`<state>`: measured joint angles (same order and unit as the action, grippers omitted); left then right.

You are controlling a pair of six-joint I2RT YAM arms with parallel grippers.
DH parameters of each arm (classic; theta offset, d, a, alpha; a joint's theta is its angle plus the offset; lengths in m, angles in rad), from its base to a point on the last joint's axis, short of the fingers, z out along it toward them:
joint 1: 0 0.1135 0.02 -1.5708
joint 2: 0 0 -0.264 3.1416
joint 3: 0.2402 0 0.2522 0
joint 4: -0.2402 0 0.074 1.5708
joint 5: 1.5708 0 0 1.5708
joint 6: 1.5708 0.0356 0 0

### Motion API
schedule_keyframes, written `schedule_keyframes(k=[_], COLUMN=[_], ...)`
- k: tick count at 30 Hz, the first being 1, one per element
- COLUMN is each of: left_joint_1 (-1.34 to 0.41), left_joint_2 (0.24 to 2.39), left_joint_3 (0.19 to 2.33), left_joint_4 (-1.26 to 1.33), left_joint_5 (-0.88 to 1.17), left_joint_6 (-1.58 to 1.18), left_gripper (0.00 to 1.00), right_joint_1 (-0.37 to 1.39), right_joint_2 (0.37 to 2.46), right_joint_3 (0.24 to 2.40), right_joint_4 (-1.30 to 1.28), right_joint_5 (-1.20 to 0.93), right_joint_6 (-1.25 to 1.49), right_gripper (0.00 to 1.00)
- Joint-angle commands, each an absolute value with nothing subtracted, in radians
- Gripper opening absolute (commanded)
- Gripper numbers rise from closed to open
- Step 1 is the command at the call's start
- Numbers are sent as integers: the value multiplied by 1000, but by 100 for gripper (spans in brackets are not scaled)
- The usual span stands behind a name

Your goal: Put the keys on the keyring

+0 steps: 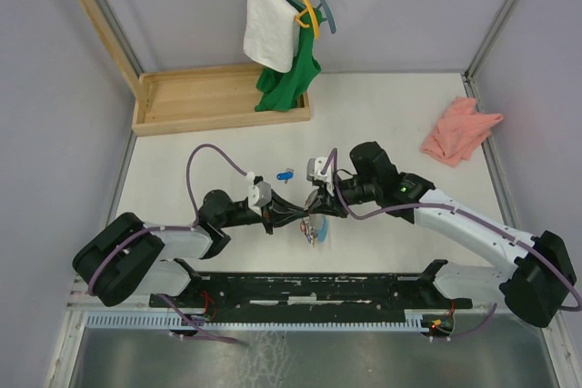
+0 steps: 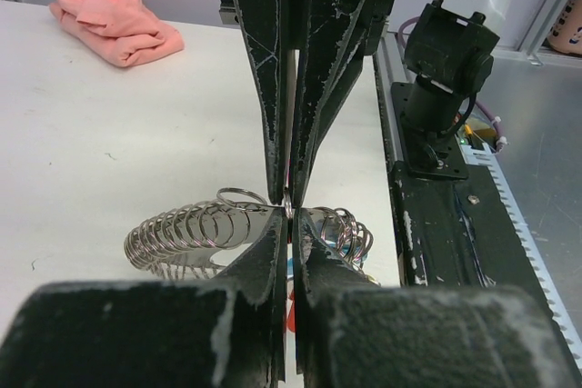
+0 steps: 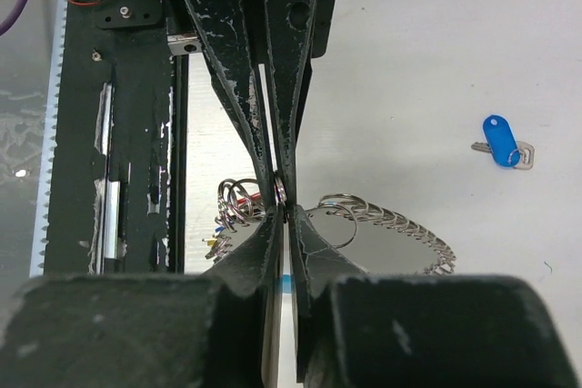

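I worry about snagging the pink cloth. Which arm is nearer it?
Right. The right arm lies close by the pink cloth, on its near-left side; the left arm is farther left, beyond the keyring that both grip.

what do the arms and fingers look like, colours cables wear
The left arm and right arm are white links with black joints, a purple cable along each. The fingers are long black tapering blades, scuffed white where paint chipped.
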<state>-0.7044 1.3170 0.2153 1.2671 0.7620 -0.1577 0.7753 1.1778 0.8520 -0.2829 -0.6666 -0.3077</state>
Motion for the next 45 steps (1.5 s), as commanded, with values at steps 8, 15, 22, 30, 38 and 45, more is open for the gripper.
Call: schedule_keyframes(k=[8,15,22,30,38,45], left_joint_1=[-705,-706,-706,-705,-706,-706], left_joint_2=[1268,1169,1173,1167,1176,1150], left_joint_3=[255,307,329,340,351,316], left_joint_4=[1179,893,841,797,762,811], left_joint_5=[777,760,806,817,818,744], left_joint_6=[-100,17,29,42,48,36], left_gripper=[16,25,29,23,13,3], right_joint_1=[774,813,857,875,879,871], right_joint_2=[1236,1281,1323,1340,1346,1325], right_joint_3=[952,1048,1134,1173,1187,1168], right_joint_4=[-386,-546,-656,-688,-693,-634], right_joint_5=[-707,-636,-573,-557,-557,-559], right_joint_6=[-336,-397,-447,-471,-476,-445], right_gripper=[1,1,1,1,1,10])
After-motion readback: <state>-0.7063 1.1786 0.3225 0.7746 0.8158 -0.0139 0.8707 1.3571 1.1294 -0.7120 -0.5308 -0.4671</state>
